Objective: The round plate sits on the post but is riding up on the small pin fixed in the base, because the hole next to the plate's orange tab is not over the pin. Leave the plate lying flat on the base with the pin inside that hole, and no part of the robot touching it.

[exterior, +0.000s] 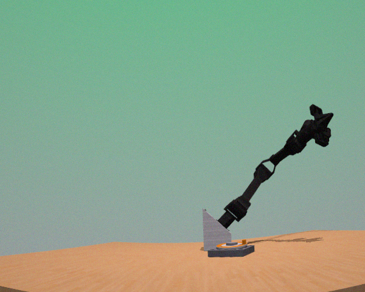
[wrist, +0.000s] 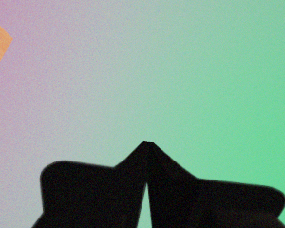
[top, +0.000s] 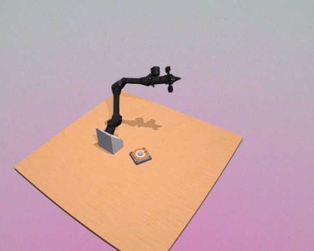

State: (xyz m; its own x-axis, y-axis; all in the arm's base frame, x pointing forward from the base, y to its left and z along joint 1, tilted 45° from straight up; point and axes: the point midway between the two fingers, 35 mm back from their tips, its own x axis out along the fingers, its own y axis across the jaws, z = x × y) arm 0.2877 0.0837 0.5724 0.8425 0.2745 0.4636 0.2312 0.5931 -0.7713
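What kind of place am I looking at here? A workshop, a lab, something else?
Most likely a bare robot test bench rather than a working shop: one black arm on a grey wedge mount, a plain wooden table top, and a single small fixture, a round plate on a grey base. Around it is only blank colour.
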